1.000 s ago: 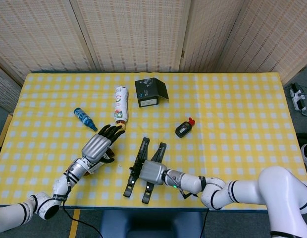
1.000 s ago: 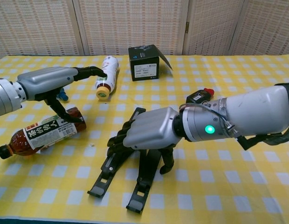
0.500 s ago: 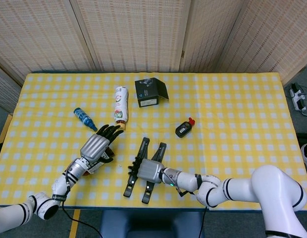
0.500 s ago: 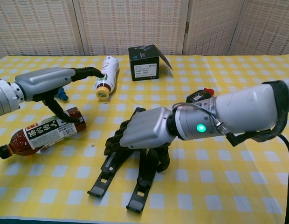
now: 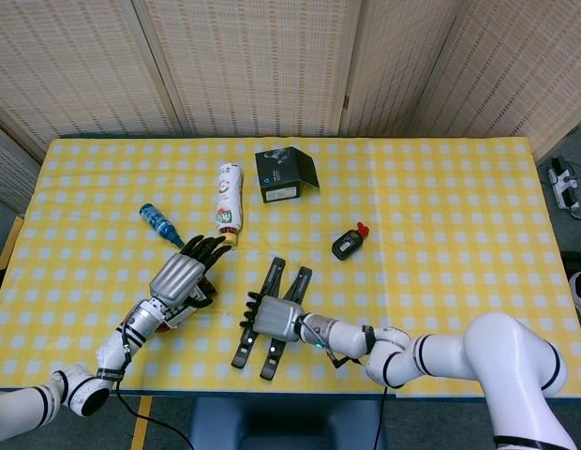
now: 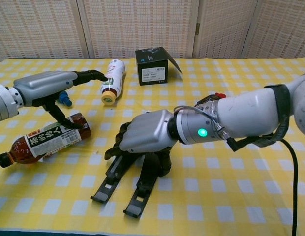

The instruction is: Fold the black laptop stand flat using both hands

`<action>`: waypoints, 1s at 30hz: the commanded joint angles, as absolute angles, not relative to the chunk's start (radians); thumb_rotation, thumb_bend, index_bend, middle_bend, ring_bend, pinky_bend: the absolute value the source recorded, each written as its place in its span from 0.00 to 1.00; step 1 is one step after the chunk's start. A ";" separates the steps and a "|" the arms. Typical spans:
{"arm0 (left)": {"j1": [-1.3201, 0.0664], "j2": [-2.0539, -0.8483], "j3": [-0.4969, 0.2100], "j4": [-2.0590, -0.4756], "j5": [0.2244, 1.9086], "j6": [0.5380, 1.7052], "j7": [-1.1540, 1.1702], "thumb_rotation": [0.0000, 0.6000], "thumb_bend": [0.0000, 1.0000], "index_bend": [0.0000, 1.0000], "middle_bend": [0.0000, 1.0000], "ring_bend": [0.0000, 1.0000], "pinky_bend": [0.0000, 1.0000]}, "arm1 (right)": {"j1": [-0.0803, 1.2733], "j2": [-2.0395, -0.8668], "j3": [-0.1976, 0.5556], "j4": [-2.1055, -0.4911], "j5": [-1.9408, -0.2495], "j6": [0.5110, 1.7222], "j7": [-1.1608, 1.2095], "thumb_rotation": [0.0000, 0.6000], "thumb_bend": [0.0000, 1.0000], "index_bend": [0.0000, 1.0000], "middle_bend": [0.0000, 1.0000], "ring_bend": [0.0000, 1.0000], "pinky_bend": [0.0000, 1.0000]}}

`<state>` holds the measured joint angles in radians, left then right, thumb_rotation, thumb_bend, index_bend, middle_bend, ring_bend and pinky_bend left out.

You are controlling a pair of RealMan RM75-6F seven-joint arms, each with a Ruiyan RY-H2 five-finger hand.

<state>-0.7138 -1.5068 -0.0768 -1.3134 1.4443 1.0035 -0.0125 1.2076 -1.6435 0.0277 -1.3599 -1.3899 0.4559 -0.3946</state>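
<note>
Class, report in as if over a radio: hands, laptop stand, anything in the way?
Right hand gripping black laptop stand. Left hand open above brown tea bottle, off the stand. Stand's two legs splayed on the table. Tea bottle lies left of the stand.

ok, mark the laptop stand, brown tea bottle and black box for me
laptop stand (image 6: 106, 185), chest view, on its left leg.
brown tea bottle (image 6: 42, 139), chest view, on the label.
black box (image 5: 278, 175), head view, on its top face.

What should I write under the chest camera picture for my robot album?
Right robot hand rests on the black laptop stand while the left robot hand hovers open above a tea bottle.
</note>
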 commanded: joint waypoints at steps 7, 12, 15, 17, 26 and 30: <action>-0.710 -1.507 -0.076 -1.313 1.447 1.008 -0.013 1.00 0.19 0.00 0.00 0.00 0.00 | 1.184 -1.632 0.007 -1.342 -1.491 0.546 -0.311 1.00 0.25 0.44 0.44 0.30 0.00; -0.709 -1.504 -0.078 -1.319 1.447 1.010 -0.009 1.00 0.19 0.00 0.00 0.00 0.00 | 1.165 -1.621 -0.004 -1.332 -1.536 0.601 -0.265 1.00 0.25 0.52 0.50 0.36 0.04; -0.707 -1.500 -0.081 -1.326 1.446 1.015 -0.002 1.00 0.19 0.00 0.00 0.00 0.00 | 1.158 -1.611 -0.009 -1.340 -1.541 0.606 -0.249 1.00 0.25 0.42 0.40 0.28 0.03; -0.705 -1.497 -0.083 -1.333 1.444 1.020 0.005 1.00 0.19 0.00 0.00 0.00 0.00 | 1.151 -1.598 -0.007 -1.360 -1.528 0.605 -0.254 1.00 0.25 0.17 0.19 0.15 0.02; -0.680 -1.476 -0.113 -1.375 1.413 1.072 0.058 1.00 0.19 0.00 0.00 0.00 0.00 | 1.018 -1.507 0.016 -1.518 -1.468 0.804 -0.345 1.00 0.25 0.00 0.00 0.04 0.00; -0.654 -1.445 -0.131 -1.421 1.369 1.098 0.095 1.00 0.21 0.00 0.00 0.00 0.00 | 0.914 -1.430 0.010 -1.610 -1.450 0.956 -0.385 1.00 0.25 0.00 0.01 0.10 0.00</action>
